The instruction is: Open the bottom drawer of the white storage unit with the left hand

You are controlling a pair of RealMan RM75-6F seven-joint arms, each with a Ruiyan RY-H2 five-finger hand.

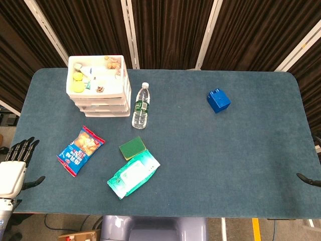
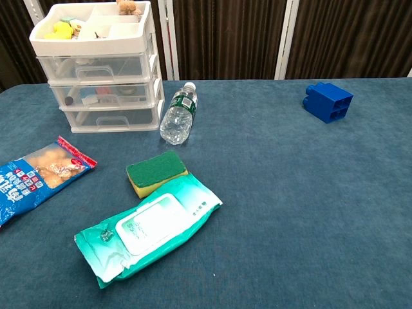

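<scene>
The bottom drawer [image 2: 112, 118] sits closed at the foot of the white storage unit [image 2: 96, 64], far-left on the table, the water bottle [image 2: 178, 116] just beside it. The left hand [image 1: 15, 165] hangs off the near-left edge, fingers spread and empty. A pull on that light unit could drag it whole or knock the bottle rolling.

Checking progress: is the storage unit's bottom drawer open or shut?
Shut: the bottom drawer sits flush with the two drawers above it.

No text can be read. The snack bag [image 2: 35, 175] left of the sponge [image 2: 156, 171] carries white characters on blue, too small to make out. The bottle [image 2: 178, 112] label and the wipes pack [image 2: 143, 225] print are likewise illegible.
</scene>
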